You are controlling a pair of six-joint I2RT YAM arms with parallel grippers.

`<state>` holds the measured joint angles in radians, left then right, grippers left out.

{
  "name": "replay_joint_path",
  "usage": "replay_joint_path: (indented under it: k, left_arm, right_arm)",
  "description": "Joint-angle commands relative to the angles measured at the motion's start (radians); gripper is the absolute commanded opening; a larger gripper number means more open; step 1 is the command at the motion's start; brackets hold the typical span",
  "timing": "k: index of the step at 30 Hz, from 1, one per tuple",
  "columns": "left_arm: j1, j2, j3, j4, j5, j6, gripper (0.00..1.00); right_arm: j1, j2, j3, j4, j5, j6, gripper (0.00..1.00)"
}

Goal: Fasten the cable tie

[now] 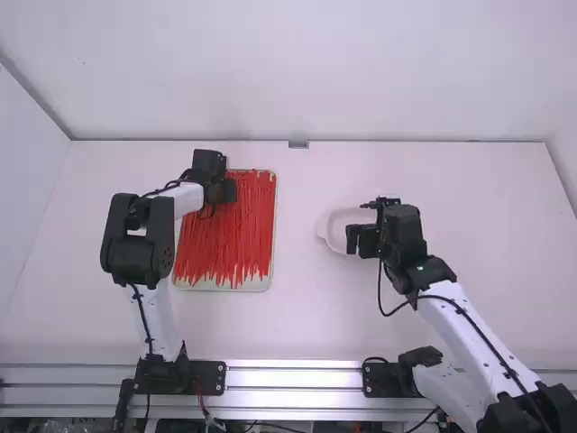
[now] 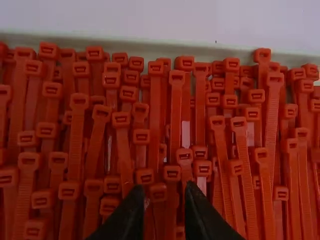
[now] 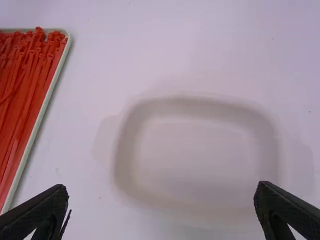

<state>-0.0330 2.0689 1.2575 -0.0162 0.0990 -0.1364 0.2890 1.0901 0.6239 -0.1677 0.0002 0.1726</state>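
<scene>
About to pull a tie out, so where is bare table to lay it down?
Bare table runs between the tray and the white dish, and wider right of the dish. The dish is empty too. The tray is packed with ties, left hand over its far end.

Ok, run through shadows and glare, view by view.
High view: flat, even light, no glare on the table. Left wrist view: the cable ties are evenly lit, with only dark gaps between them. Right wrist view: the white dish barely stands out from the white table, marked only by soft shading along its rim.
</scene>
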Motion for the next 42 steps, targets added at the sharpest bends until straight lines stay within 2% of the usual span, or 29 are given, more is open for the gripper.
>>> replay_joint_path:
  k: [1,5,14,35,42]
  left_arm:
    - [-0.008,0.01,-0.004,-0.002,-0.007,-0.006,0.21]
    - [-0.008,0.01,-0.004,-0.003,-0.013,-0.015,0.2]
    - [-0.008,0.01,-0.004,0.013,-0.01,-0.018,0.18]
    - [-0.015,0.01,-0.035,0.051,-0.02,-0.031,0.18]
    - [-0.013,0.01,-0.034,0.057,-0.063,-0.031,0.28]
  right_arm:
    - [-0.001,0.002,0.032,0.003,-0.002,-0.004,0.99]
    - [0.02,0.002,0.032,0.004,0.002,-0.004,0.99]
    - [0.0,0.002,0.032,0.003,-0.003,-0.004,0.99]
    - [0.02,0.002,0.032,0.002,0.001,-0.005,0.99]
    - [0.019,0.002,0.032,0.0,0.001,-0.004,0.99]
